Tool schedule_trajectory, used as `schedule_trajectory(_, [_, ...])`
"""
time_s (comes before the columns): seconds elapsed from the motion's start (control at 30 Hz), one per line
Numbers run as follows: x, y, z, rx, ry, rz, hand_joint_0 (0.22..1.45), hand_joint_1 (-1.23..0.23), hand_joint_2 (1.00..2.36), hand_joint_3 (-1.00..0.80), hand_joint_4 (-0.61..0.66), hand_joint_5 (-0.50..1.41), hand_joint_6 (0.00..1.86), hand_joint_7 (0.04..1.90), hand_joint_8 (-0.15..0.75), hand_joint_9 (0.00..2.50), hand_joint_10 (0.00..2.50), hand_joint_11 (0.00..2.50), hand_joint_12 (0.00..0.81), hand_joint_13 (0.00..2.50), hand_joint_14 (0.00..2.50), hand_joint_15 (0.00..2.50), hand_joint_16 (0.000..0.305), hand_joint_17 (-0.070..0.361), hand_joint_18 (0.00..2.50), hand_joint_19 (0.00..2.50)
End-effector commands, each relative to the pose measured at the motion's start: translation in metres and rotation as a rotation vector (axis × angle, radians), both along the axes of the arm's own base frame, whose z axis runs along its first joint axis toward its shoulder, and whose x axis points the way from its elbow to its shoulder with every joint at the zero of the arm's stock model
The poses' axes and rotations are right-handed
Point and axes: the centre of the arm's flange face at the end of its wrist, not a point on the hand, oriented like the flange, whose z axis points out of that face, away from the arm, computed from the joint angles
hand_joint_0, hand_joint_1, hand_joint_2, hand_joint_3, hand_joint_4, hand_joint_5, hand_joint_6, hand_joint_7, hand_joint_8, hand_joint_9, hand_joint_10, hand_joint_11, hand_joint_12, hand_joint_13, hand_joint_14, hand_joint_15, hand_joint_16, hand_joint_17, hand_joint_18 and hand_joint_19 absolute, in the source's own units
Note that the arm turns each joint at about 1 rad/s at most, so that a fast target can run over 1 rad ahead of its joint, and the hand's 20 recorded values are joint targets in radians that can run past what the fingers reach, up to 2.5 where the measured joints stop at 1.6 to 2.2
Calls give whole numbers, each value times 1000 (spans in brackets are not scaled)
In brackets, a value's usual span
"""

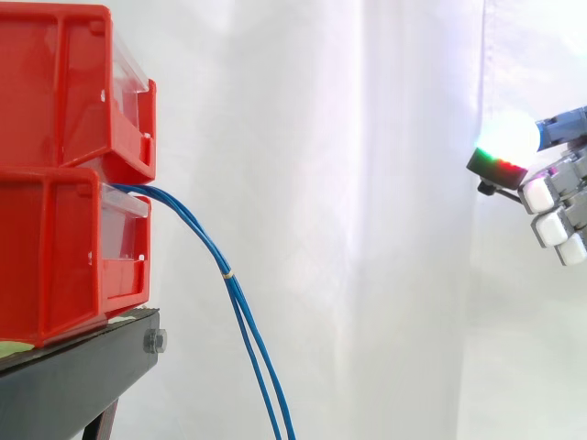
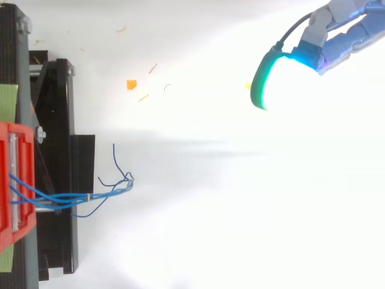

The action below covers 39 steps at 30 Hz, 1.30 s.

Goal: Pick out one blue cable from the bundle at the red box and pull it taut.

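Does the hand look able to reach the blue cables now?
Probably yes: the hand is well apart from the blue cables, yet nothing stands between them; they hang free below the red bins.

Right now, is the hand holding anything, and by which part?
Nothing. The hand is open, far from the blue cables hanging out of the red bin.

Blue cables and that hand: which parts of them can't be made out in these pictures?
- Blue cables, side view: lower ends cut off by the bottom edge; start hidden behind the lower red bin wall.
- Hand, side view: mostly past the right edge; its own glow washes out one fingertip.
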Motion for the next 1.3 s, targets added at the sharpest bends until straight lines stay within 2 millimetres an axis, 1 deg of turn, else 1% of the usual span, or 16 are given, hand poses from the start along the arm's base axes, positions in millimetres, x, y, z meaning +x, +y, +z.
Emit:
schedule_trajectory(0.0, [-3, 0, -1, 6, 27, -1, 476, -486, 1000, -500, 123, -215, 502, 739, 216, 570, 16, 385, 314, 566, 11, 280, 52, 116, 417, 340])
schedule_trajectory(0.2, [5, 3, 6, 2, -8, -17, 481, -491, 1000, -500, 129, -211, 502, 739, 217, 577, 18, 388, 314, 568, 12, 285, 52, 116, 422, 348])
schedule_trajectory(0.23, [15, 1, 8, -16, -72, -65, 482, -491, 1000, -500, 130, -211, 502, 741, 217, 577, 17, 389, 314, 569, 13, 278, 52, 116, 424, 348])
schedule_trajectory(0.27, [18, 1, 7, -21, -86, -80, 483, -492, 1000, -500, 133, -209, 502, 738, 217, 578, 17, 393, 314, 570, 12, 285, 52, 116, 428, 356])
schedule_trajectory(0.33, [30, 0, 0, -40, -123, -130, 485, -493, 1000, -500, 131, -210, 502, 738, 217, 581, 17, 394, 317, 577, 11, 284, 52, 116, 431, 347])
schedule_trajectory(0.37, [32, 1, -4, -48, -125, -141, 486, -493, 1000, -500, 131, -210, 502, 739, 220, 582, 19, 393, 317, 577, 12, 285, 52, 116, 433, 348])
schedule_trajectory(0.4, [39, 3, -17, -68, -112, -150, 486, -493, 1000, -500, 132, -209, 502, 741, 220, 587, 17, 396, 317, 579, 11, 281, 52, 116, 436, 355])
schedule_trajectory(0.5, [50, 14, -42, -124, -84, -129, 486, -495, 1000, -500, 139, -207, 502, 741, 222, 590, 17, 389, 317, 586, 12, 292, 52, 117, 439, 353])
schedule_trajectory(0.7, [70, 30, -74, -143, -93, -134, 487, -497, 1000, -500, 142, -206, 502, 741, 227, 606, 17, 404, 322, 592, 12, 291, 52, 117, 448, 364])
schedule_trajectory(0.77, [75, 34, -83, -141, -93, -132, 488, -497, 1000, -500, 149, -205, 502, 739, 230, 611, 17, 398, 322, 591, 12, 291, 52, 117, 451, 363])
schedule_trajectory(0.87, [101, 54, -99, -143, -135, -126, 487, -498, 1000, -500, 150, -203, 502, 738, 231, 613, 17, 402, 322, 591, 12, 294, 52, 117, 456, 360])
schedule_trajectory(1.03, [123, 72, -118, -143, -128, -121, 488, -497, 1000, -500, 159, -200, 502, 740, 233, 622, 17, 405, 324, 604, 12, 293, 52, 117, 462, 362])
schedule_trajectory(1.07, [131, 78, -130, -138, -123, -113, 488, -496, 1000, -500, 159, -200, 502, 738, 233, 624, 17, 406, 324, 606, 12, 290, 52, 117, 466, 367])
schedule_trajectory(1.1, [134, 80, -134, -136, -120, -108, 488, -496, 1000, -500, 159, -200, 502, 741, 234, 625, 18, 411, 324, 606, 12, 294, 52, 117, 468, 369])
schedule_trajectory(1.17, [148, 90, -148, -135, -134, -103, 488, -496, 1000, -500, 159, -199, 502, 741, 233, 627, 17, 407, 326, 605, 12, 297, 52, 117, 470, 369])
schedule_trajectory(1.27, [155, 93, -151, -136, -148, -112, 489, -495, 1000, -500, 160, -199, 502, 743, 234, 629, 18, 413, 325, 606, 12, 291, 52, 118, 472, 369])
